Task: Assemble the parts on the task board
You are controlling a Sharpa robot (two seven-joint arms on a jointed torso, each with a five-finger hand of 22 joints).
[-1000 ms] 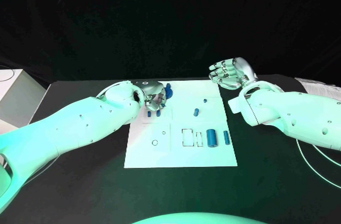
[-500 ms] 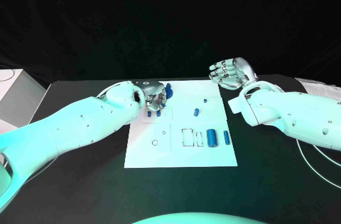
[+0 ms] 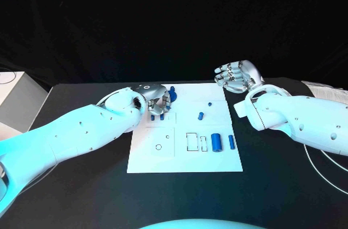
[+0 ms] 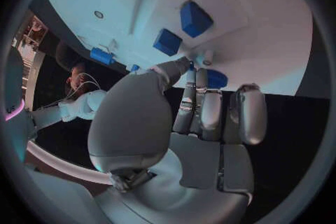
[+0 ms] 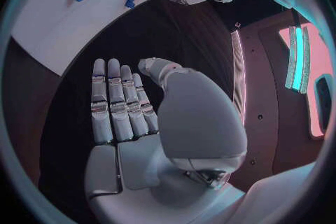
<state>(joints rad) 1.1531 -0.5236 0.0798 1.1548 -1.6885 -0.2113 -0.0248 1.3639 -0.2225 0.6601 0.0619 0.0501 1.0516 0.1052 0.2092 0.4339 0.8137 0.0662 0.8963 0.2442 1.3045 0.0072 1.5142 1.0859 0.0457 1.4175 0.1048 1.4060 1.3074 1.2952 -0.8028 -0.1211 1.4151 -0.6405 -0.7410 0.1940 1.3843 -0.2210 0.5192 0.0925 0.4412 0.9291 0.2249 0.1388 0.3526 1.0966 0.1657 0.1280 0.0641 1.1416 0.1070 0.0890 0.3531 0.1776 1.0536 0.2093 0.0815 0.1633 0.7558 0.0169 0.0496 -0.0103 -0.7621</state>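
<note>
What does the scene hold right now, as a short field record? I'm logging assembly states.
board: task board, white, mid-table
left hand: left hand over the board's far left corner, fingertips at a blue part; grip unclear
right hand: right hand off the board beyond its far right corner, holding nothing, fingers straight
right side of board: large blue cylinder and slim blue cylinder lying side by side
mid-board: two small blue pieces
</note>
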